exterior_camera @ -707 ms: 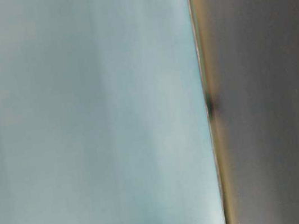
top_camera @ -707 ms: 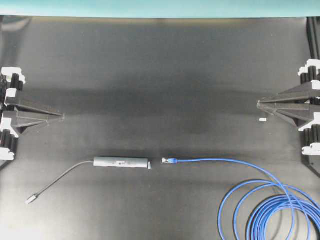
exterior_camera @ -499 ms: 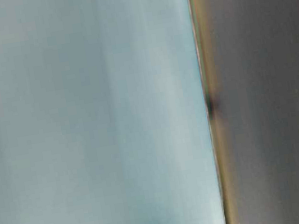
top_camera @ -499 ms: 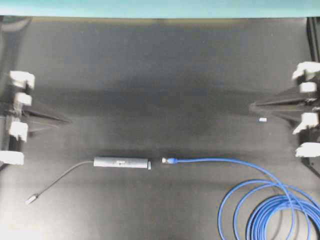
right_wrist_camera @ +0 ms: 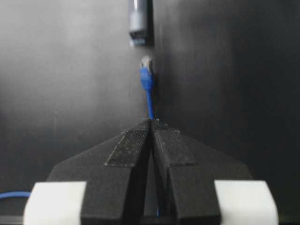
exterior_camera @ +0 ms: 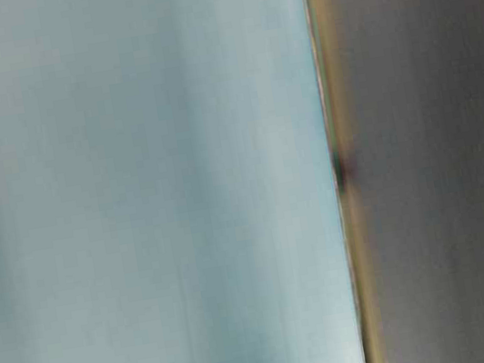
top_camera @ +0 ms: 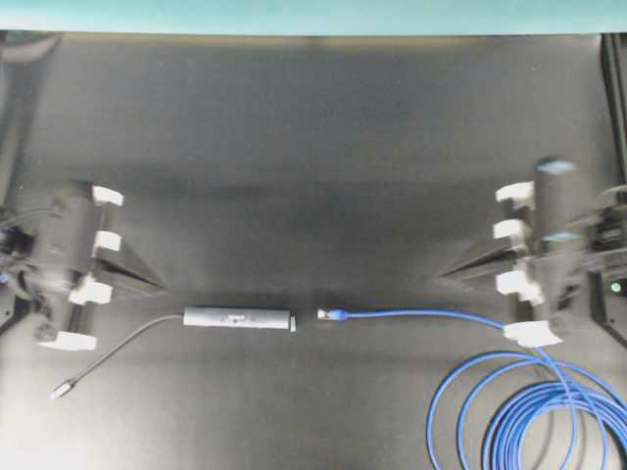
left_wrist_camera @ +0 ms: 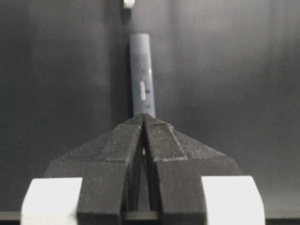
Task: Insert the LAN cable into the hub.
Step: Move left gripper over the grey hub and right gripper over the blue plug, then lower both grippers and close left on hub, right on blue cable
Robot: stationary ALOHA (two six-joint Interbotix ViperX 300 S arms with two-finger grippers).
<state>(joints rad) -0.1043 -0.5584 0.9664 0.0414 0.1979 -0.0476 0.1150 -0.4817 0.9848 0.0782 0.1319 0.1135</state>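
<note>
Hub (top_camera: 238, 318) and LAN cable (top_camera: 411, 314) plug lie end to end, small gap, mid black worktop (top_camera: 313, 147). Wide bare room above. Left gripper (top_camera: 157, 285) and right gripper (top_camera: 446, 274): jaws clenched, holding nothing, flanking.

No text, number or brand is legible from any of my cameras. The hub (left_wrist_camera: 142, 75) carries small pale markings and dots along its top face, seen past my left claw, but they blur beyond reading. The same marks appear as faint specks in the overhead view.
</note>
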